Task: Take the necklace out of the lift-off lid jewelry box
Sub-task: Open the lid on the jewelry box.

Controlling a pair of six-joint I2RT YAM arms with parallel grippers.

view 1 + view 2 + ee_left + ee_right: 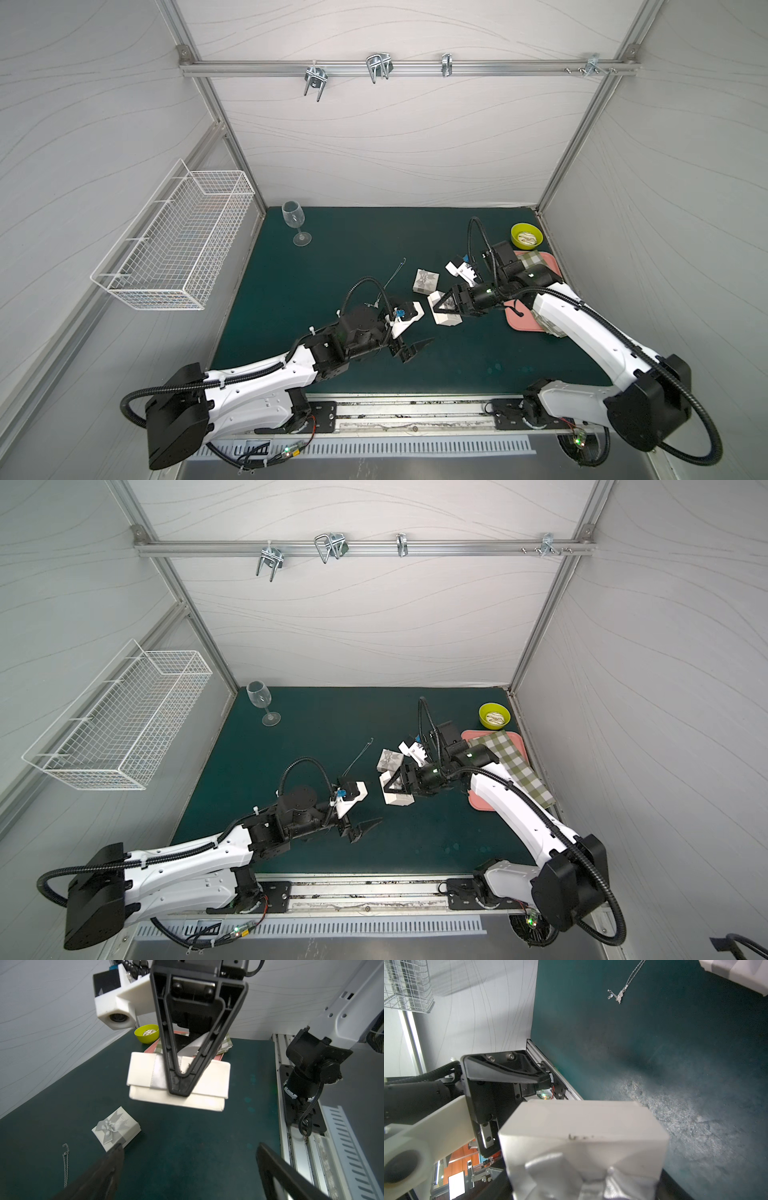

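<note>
Green tabletop [478,361] holds the thin silver necklace [620,996]; we should bring our open left hand to the white ribboned box [207,1084] our right hand [440,309] grips.

White arm shells [257,374] — black joints [332,353], ribbed black cables [365,279].

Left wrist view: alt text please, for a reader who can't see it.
The right gripper clasps a closed white box. On the green mat nearby lie a necklace and a smaller bow-topped box, apart from each other. The left gripper stands open in the foreground.
</note>
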